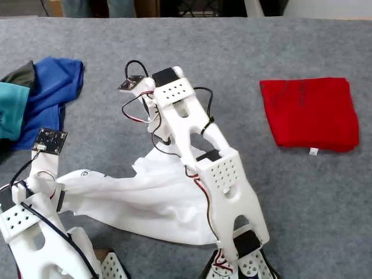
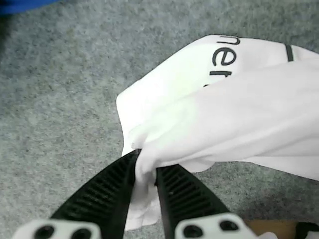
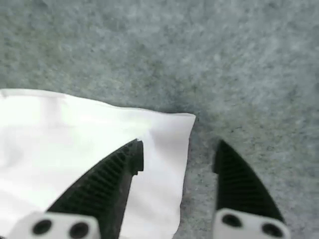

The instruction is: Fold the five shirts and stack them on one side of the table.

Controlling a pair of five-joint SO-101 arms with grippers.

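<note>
A white shirt (image 1: pixel 145 197) lies crumpled across the near middle of the grey table (image 1: pixel 244 52). My left gripper (image 1: pixel 59 192) is at the shirt's left end, and the left wrist view shows this gripper (image 2: pixel 145 164) shut on a bunched fold of the white shirt (image 2: pixel 239 114). My right arm stretches over the shirt toward its far edge. There my right gripper (image 3: pixel 179 147) is open, straddling a flat corner of the white shirt (image 3: pixel 65 139). A folded red shirt (image 1: pixel 311 113) lies at the right side.
At the far left, a blue shirt (image 1: pixel 52 93), a teal one (image 1: pixel 11 107) and a dark one (image 1: pixel 20 74) lie in an unfolded pile. Bare table shows between the white shirt and the red one.
</note>
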